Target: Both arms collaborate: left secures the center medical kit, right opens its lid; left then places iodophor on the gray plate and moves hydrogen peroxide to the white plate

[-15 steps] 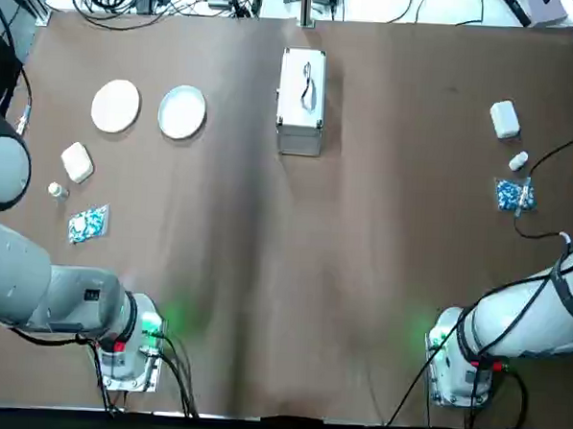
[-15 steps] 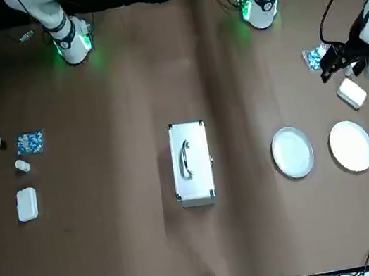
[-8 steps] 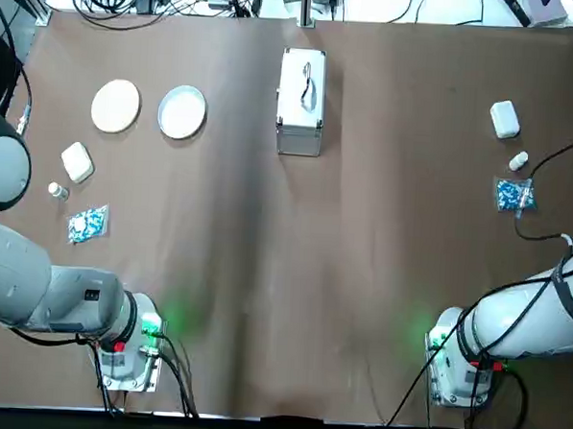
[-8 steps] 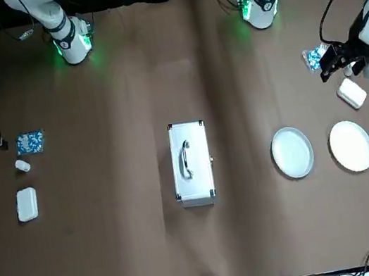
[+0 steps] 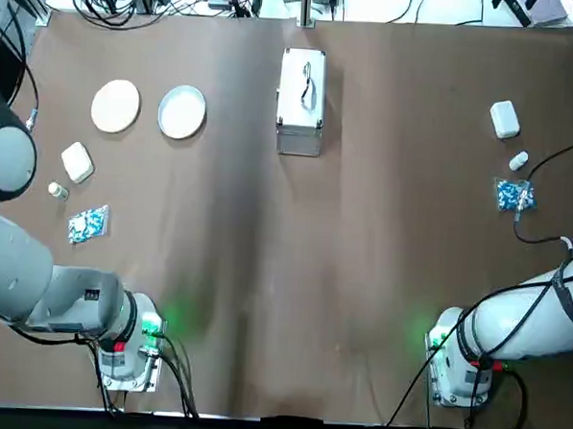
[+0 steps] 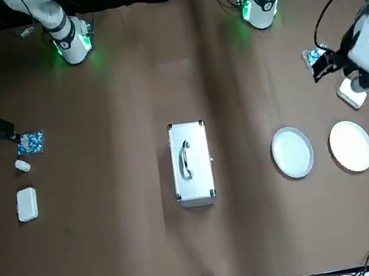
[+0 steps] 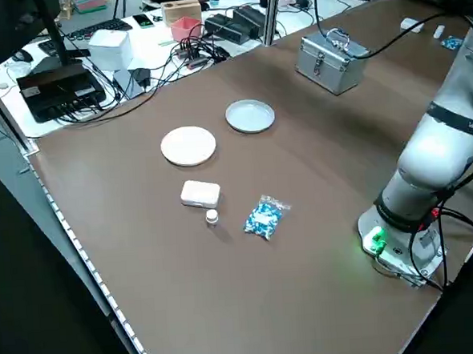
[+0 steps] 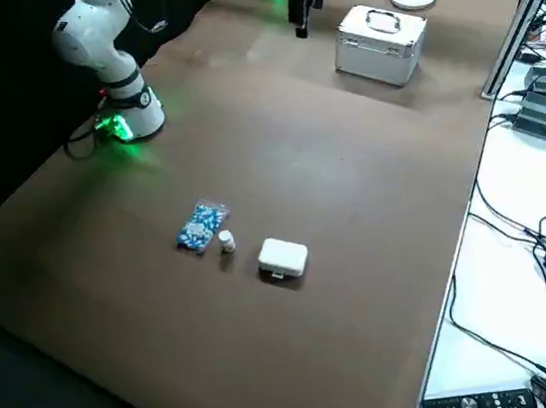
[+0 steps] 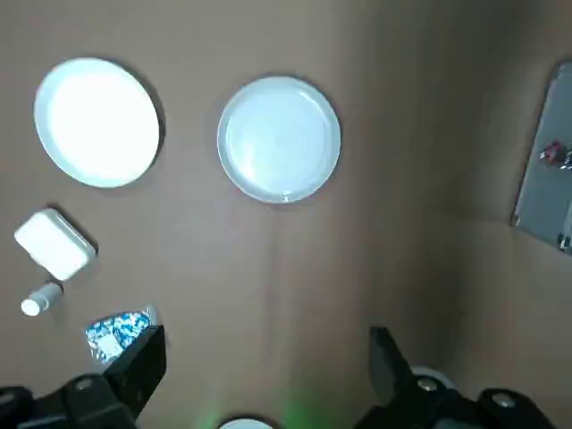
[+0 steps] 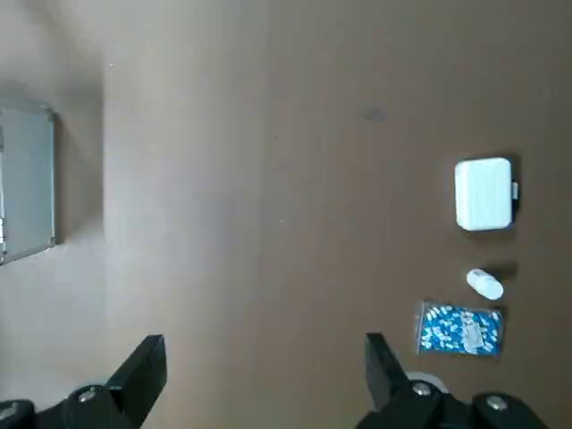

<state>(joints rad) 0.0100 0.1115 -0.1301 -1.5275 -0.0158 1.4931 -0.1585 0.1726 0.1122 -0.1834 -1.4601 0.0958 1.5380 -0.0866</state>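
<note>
The bench (image 5: 360, 276) is brown. The medical kit (image 6: 192, 164) is silver with a grey handle. One plate (image 5: 115, 106) is white, the other plate (image 5: 181, 112) pale grey. The packets (image 7: 265, 217) (image 8: 201, 225) are speckled blue and white, and the small boxes (image 7: 200, 194) (image 8: 283, 258) are white. The arms (image 7: 444, 152) are white with black bands and green lights. The fingers (image 9: 138, 370) are black.

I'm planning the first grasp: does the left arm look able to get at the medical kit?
Probably yes: the left gripper is open and empty, and nothing stands against the closed medical kit.
</note>
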